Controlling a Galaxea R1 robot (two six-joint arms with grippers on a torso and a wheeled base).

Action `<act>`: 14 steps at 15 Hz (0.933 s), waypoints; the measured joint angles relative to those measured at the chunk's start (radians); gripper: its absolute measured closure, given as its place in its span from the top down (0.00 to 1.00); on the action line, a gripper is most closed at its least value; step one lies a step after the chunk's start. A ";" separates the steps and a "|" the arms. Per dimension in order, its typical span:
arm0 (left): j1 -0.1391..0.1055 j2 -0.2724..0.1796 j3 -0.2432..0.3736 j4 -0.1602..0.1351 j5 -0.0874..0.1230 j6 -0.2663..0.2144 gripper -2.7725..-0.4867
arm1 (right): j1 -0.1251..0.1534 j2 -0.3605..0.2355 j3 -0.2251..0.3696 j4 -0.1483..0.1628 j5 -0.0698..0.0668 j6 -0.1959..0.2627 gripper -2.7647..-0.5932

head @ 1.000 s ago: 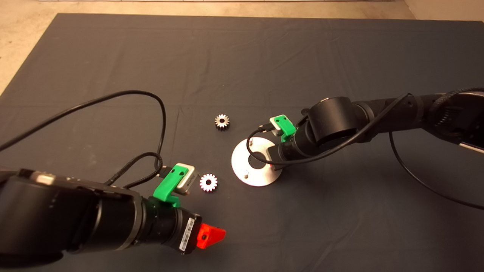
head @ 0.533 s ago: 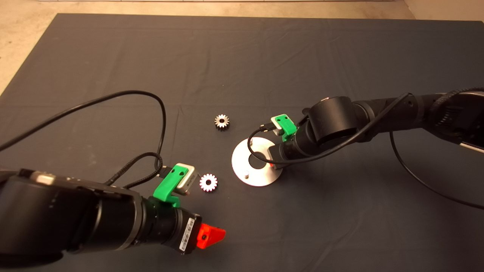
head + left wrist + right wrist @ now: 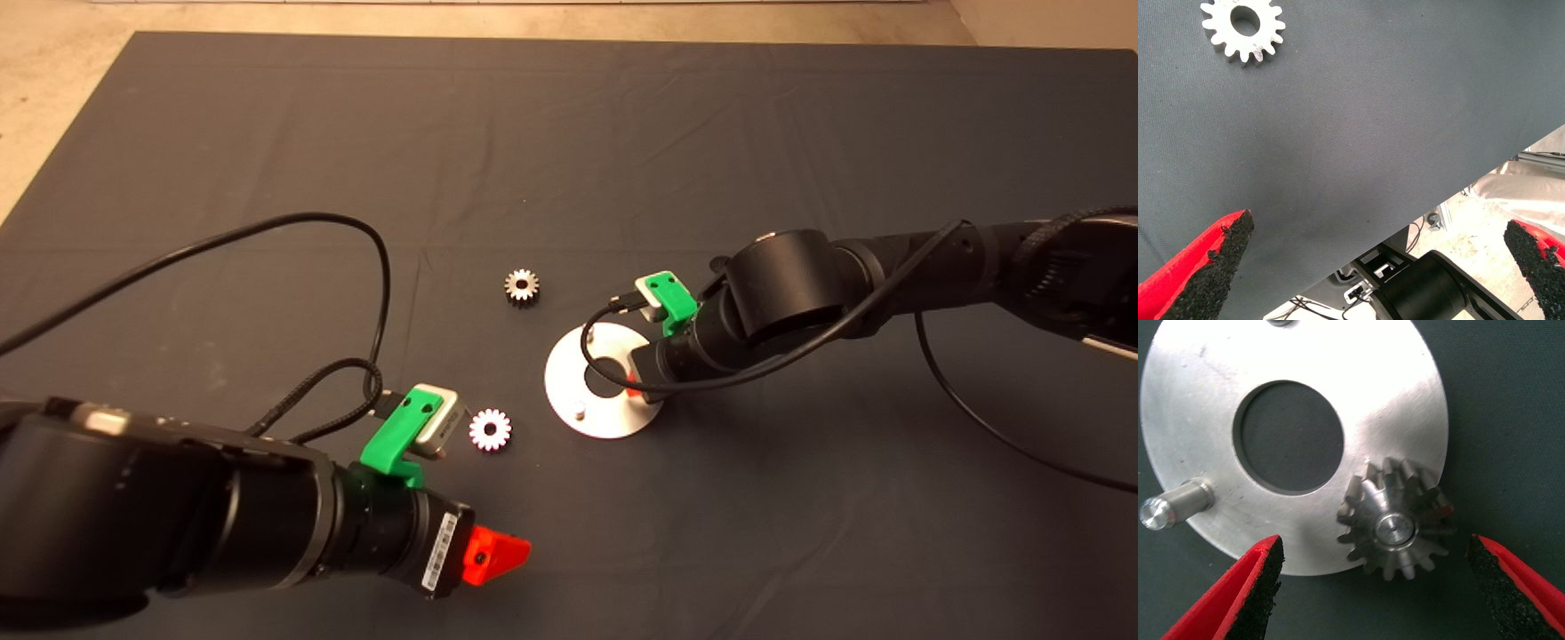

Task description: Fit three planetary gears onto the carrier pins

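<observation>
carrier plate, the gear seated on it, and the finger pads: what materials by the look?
Carrier plate: bare metal, probably steel or aluminium; brushed silver face with a bright glare patch.
Seated gear: also silvery metal, likely steel; glossy tooth flanks, pin end showing in its bore.
Right tool finger pads: black, coarse and grainy, apparently rubber or grit foam on red plastic-looking fingers.

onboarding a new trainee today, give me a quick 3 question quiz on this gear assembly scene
1. True or false: one gear already sits on a pin of the carrier plate.
2. How many gears lie loose on the mat?
3. The right claw is: A) shut on a gear B) open around the seated gear C) parked off the mat.

Key: 1 true; 2 two; 3 B.
</observation>
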 joint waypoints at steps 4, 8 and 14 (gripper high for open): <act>0.000 0.001 0.000 0.000 0.000 0.000 0.99 | 0.009 -0.001 0.023 0.000 0.000 0.004 0.66; 0.000 0.001 0.000 0.000 0.000 0.000 0.99 | 0.091 -0.022 0.041 0.013 0.002 0.004 0.77; 0.000 0.005 0.000 -0.010 0.000 0.002 0.99 | 0.149 -0.225 0.270 0.123 -0.003 0.096 0.80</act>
